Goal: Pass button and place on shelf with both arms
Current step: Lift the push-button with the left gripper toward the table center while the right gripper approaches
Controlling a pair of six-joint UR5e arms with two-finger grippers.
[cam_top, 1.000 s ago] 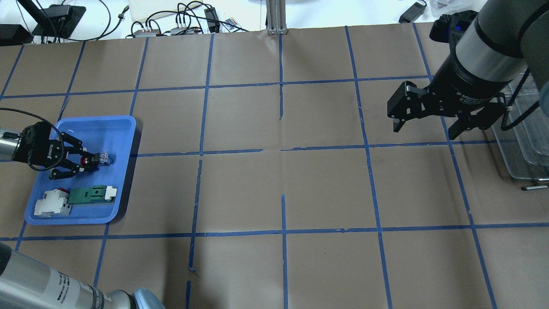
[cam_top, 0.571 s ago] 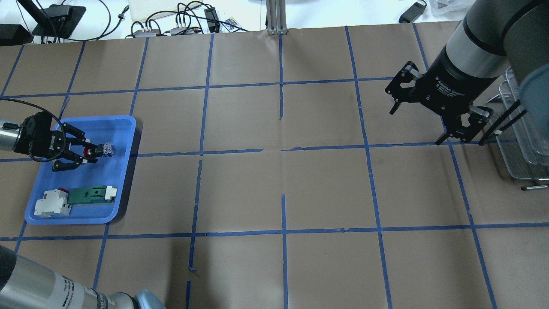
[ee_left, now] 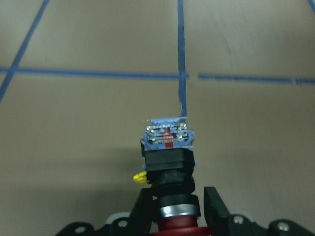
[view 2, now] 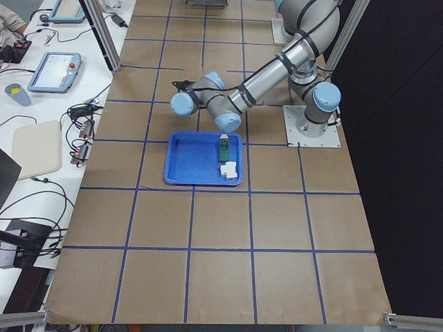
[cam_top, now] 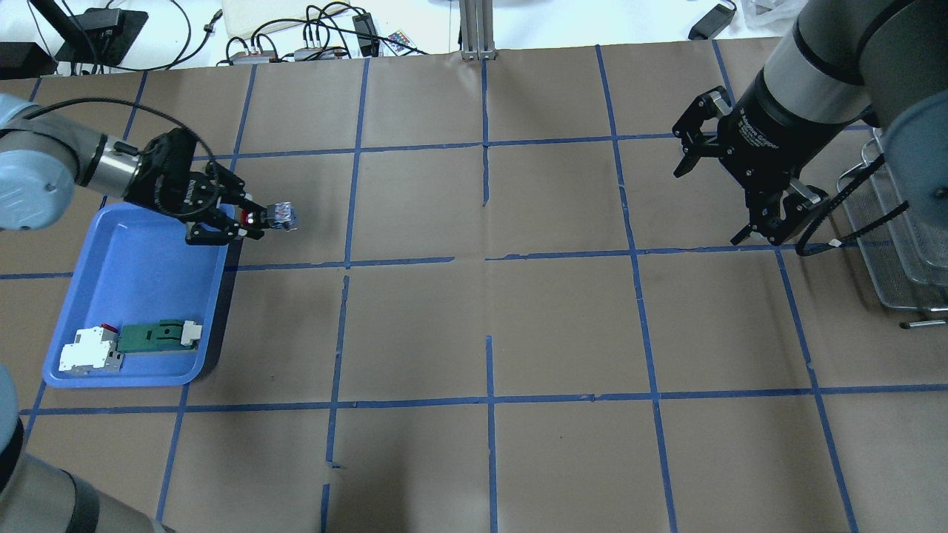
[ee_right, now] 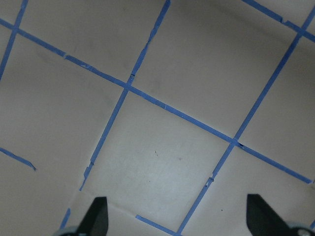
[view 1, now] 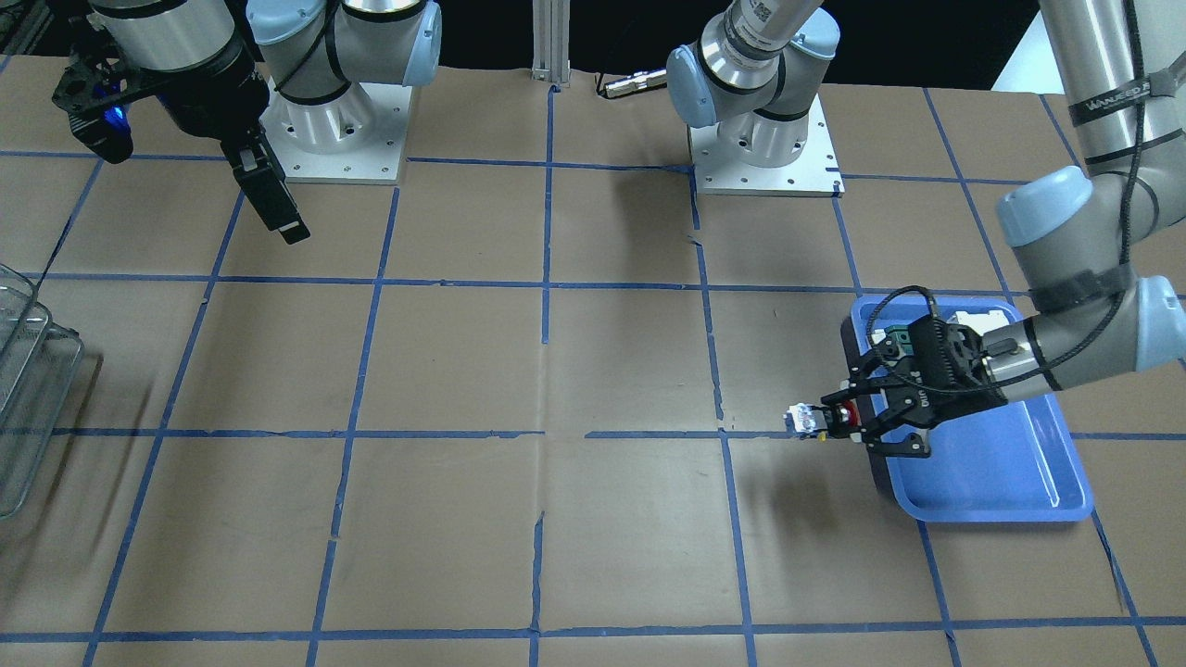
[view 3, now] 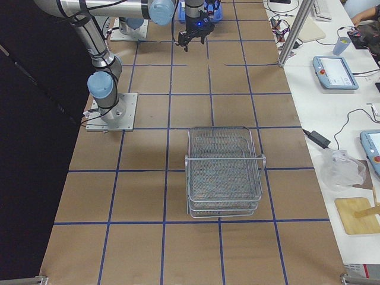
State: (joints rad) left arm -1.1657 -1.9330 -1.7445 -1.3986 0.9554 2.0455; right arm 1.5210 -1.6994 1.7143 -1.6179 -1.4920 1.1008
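- A blue tray (cam_top: 133,281) lies at the 9 o'clock side of the paper-covered table (cam_top: 489,326) in the overhead view. Near its 6 o'clock rim sit a white-and-red block (cam_top: 90,349) and, just beside it at 3 o'clock, a green-and-white flat part (cam_top: 159,334).
- The left gripper (cam_top: 252,222) hangs over the tray's 1 o'clock corner, pointing toward 3 o'clock. Its fingers (ee_left: 214,206) are clenched on the button (cam_top: 275,217), pinching it close to the red cap. The black body and blue-white block stick out past the fingertips.
- The button is held in the air above the brown paper, just outside the tray's rim. It touches neither tray nor table, and its shadow falls on the paper below.
- The right gripper (cam_top: 707,207) hovers at the table's 2 o'clock area, well apart from the button. Its fingers (ee_right: 96,214) are spread wide, with only taped paper showing between them.
- The shelf (cam_top: 911,252), stacked tiers of silver wire mesh, stands upright at the 3 o'clock edge, near the right arm.
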